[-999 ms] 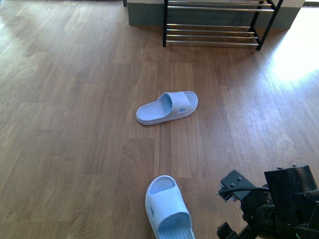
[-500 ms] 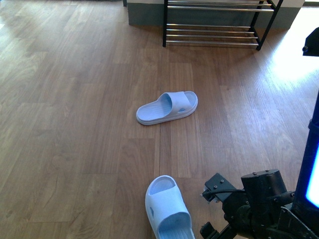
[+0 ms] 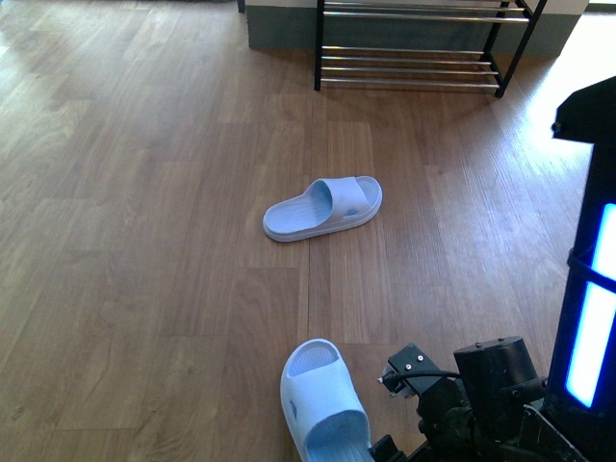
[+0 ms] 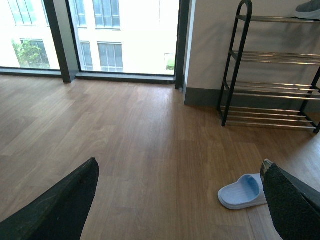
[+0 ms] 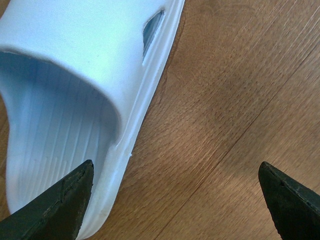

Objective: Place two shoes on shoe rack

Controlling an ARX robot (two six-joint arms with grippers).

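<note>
Sunlit wooden plank floor (image 3: 144,192) runs to tall dark-framed windows (image 4: 125,35).

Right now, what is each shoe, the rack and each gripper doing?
Near sandal: flat on floor, not gripped.
Far sandal: flat on floor, off rack.
Shoe rack: upright, grey sneaker on top tier.
Left gripper: open, empty.
Right gripper: open, at near sandal's edge.
</note>
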